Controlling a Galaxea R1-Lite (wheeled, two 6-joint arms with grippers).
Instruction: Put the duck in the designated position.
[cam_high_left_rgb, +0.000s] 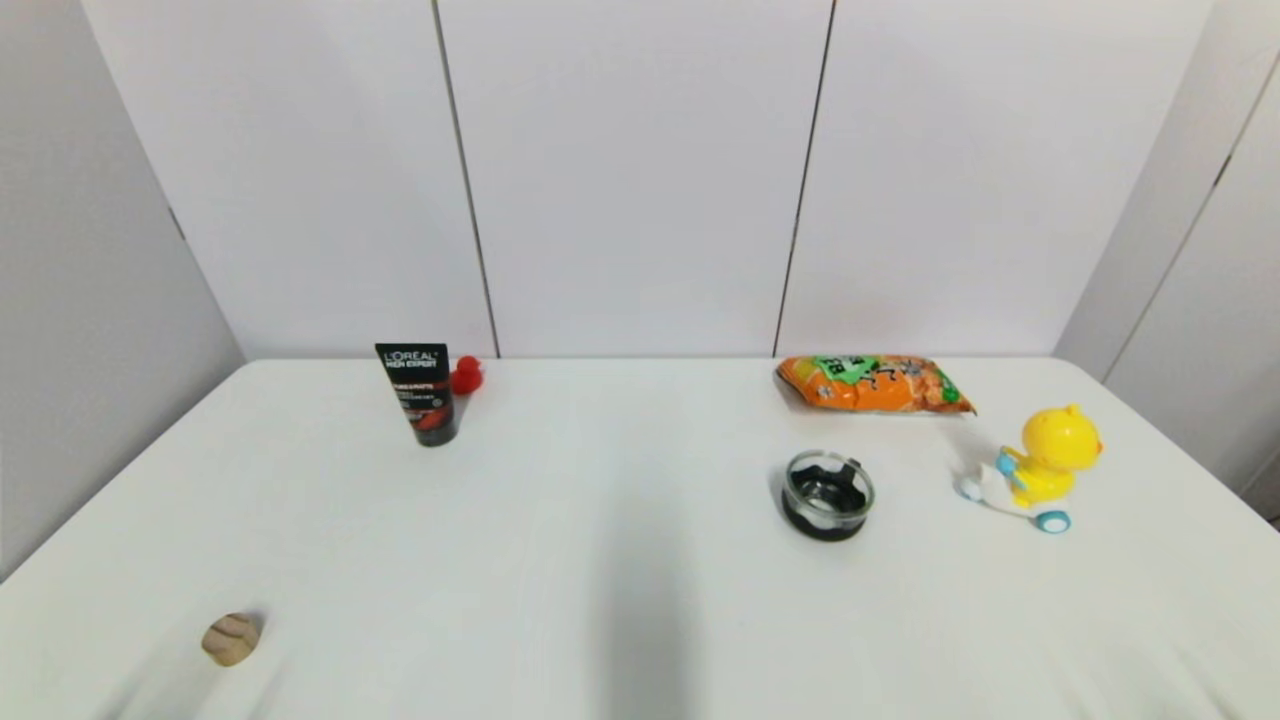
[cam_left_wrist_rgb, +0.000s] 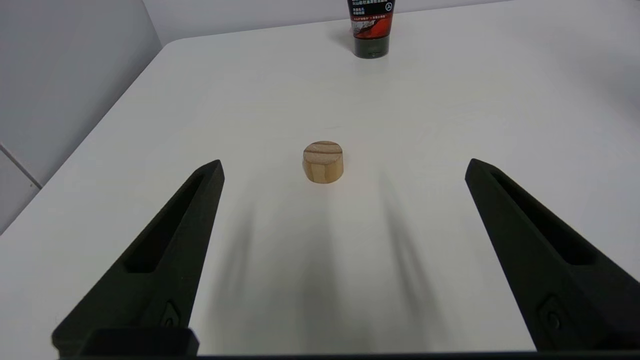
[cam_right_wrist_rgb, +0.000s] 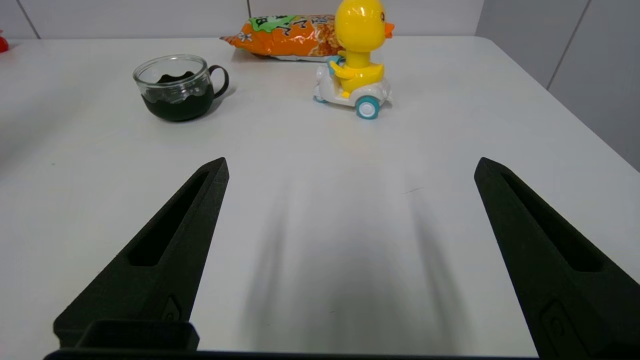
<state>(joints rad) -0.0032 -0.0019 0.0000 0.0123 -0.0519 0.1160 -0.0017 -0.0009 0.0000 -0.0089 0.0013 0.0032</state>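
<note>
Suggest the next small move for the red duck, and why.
Probably send the left claw forward toward the far left of the table. The red duck sits there just behind the black tube, untouched. Both claws are open and empty, low over the near edge; the left one is on the duck's side, the right claw faces the cup and yellow duck toy.

Black tube (cam_high_left_rgb: 418, 394) reads "L'OREAL MEN EXPERT" in white. Orange snack bag (cam_high_left_rgb: 870, 384) carries print on green, too small to read.
</note>
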